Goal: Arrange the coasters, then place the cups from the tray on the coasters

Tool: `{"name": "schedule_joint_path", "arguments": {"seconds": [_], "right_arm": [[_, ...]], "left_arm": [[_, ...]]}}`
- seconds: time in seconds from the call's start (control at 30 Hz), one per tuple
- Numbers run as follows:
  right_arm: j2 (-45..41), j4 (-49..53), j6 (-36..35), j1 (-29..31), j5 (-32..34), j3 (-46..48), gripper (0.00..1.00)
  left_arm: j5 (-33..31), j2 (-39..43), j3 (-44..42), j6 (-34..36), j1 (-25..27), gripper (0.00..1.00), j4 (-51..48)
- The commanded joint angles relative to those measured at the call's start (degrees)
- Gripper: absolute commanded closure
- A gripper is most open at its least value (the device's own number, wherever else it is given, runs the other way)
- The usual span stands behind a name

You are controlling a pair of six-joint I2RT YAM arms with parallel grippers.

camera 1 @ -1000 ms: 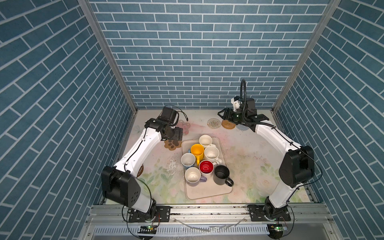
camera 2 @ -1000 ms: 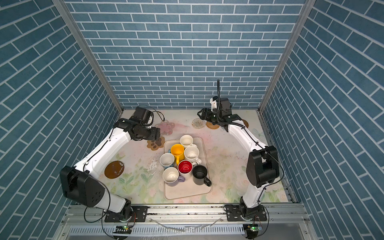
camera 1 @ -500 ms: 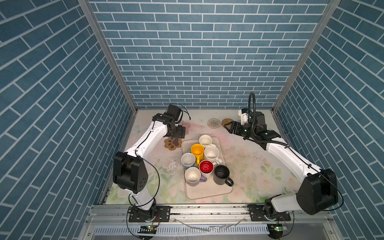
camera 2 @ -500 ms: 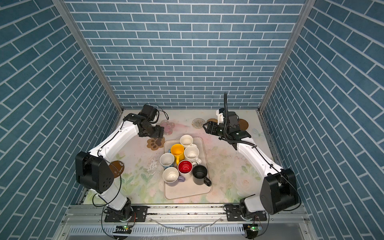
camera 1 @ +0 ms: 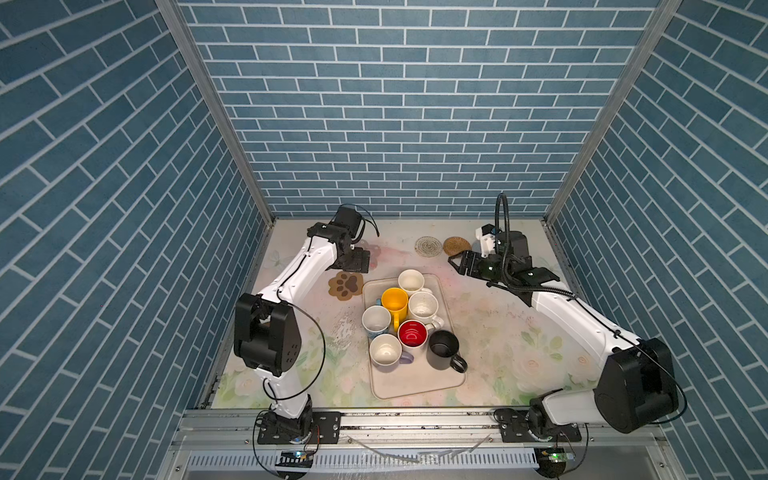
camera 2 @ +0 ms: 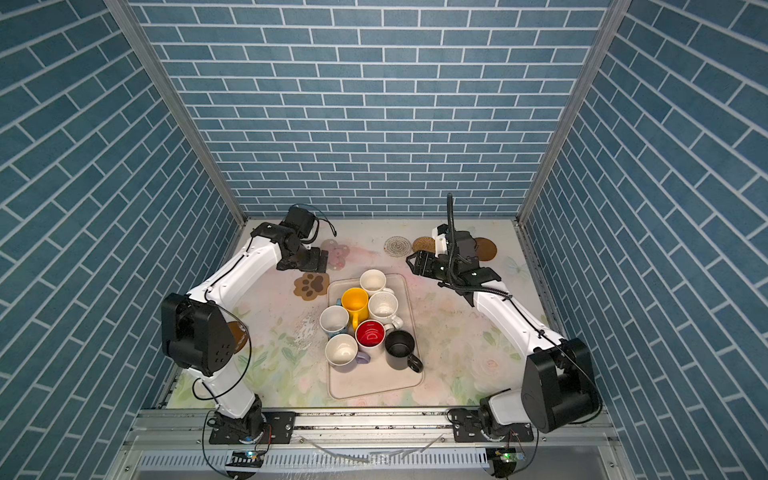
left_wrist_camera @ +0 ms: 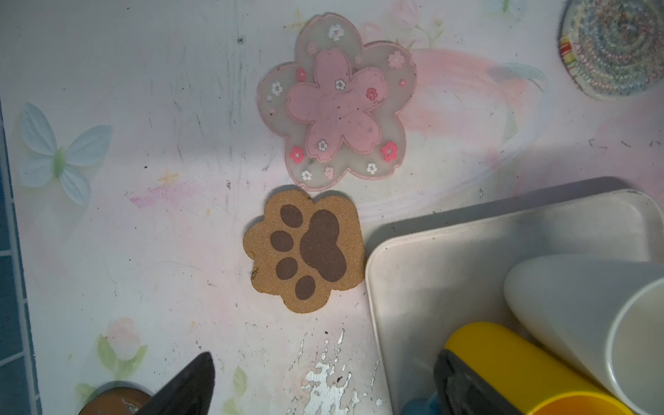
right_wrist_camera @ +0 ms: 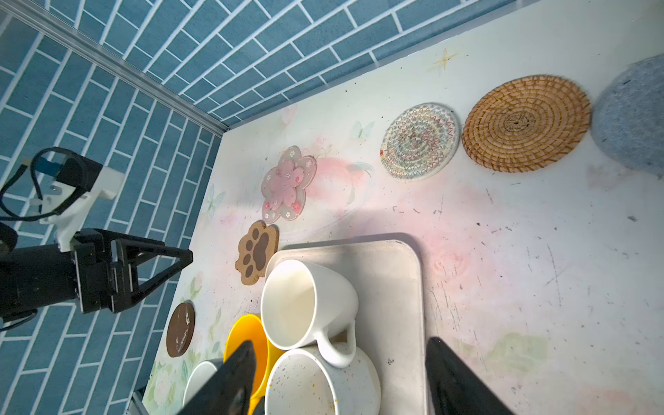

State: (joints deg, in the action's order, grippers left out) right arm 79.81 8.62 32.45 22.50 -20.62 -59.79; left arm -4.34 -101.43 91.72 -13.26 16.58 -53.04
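The cream tray [camera 1: 417, 383] holds several cups, among them yellow [camera 1: 394, 302], black [camera 1: 444, 349] and a cream-white one [right_wrist_camera: 305, 305] at its far end. The brown paw coaster [left_wrist_camera: 305, 251] lies by the tray's far left corner, with the pink flower coaster [left_wrist_camera: 337, 104] behind it. My left gripper [camera 1: 357, 262] hovers open above these two and holds nothing. At the back lie the multicoloured woven round [right_wrist_camera: 420, 140], the rattan round [right_wrist_camera: 526, 122] and the pale blue knit round [right_wrist_camera: 632, 115]. My right gripper [camera 1: 457, 264] hangs open over the tray's far right corner.
One brown disc [camera 2: 485, 248] lies at the back right behind my right wrist, another [camera 2: 237, 332] at the left edge, partly behind my left arm. Blue brick walls close the table on three sides. Worn patches mark the flowered cloth [left_wrist_camera: 323, 381].
My left gripper opened wider and came down a little above the paw coaster. My right gripper drew back from the rear coasters toward the tray's far end.
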Motion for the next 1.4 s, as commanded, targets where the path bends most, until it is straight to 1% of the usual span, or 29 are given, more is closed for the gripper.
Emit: {"name": "schedule_joint_path", "arguments": {"seconds": [0.0, 0.1, 0.3, 0.53, 0.8, 1.07, 1.23, 1.37], "right_arm": [[-0.5, -2.2, -1.8, 0.2, -0.6, 1.7, 0.25], [0.3, -2.3, -1.8, 0.2, -0.3, 1.3, 0.25], [3.2, -2.1, -1.4, 0.2, -0.3, -1.4, 0.25], [6.2, -1.0, -1.2, 0.2, 0.5, -6.2, 0.25], [9.5, 1.3, -1.2, 0.2, 0.8, -12.3, 0.26], [12.7, 3.1, -1.7, 0.1, 0.5, -16.2, 0.26], [13.1, 3.2, -2.0, 0.2, 0.7, -16.6, 0.26], [13.5, 4.2, -2.6, 0.0, 0.8, -16.9, 0.26]], "left_arm": [[1.7, -1.7, 1.2, -0.1, -2.9, 0.04, 0.4], [2.6, -3.1, 1.6, -0.5, -4.5, 0.06, 1.7], [6.4, -6.7, 3.1, -2.3, -8.3, 0.07, 3.7], [7.1, -10.5, 6.1, -2.0, -11.3, 0.07, 4.2], [9.4, -16.5, 8.6, -3.3, -14.8, 0.12, 5.5], [13.9, -22.5, 10.9, -5.2, -15.3, 0.14, 8.9], [17.4, -25.4, 11.3, -7.6, -15.3, 0.15, 12.8], [19.3, -28.3, 13.0, -9.3, -15.3, 0.17, 13.6]]}}
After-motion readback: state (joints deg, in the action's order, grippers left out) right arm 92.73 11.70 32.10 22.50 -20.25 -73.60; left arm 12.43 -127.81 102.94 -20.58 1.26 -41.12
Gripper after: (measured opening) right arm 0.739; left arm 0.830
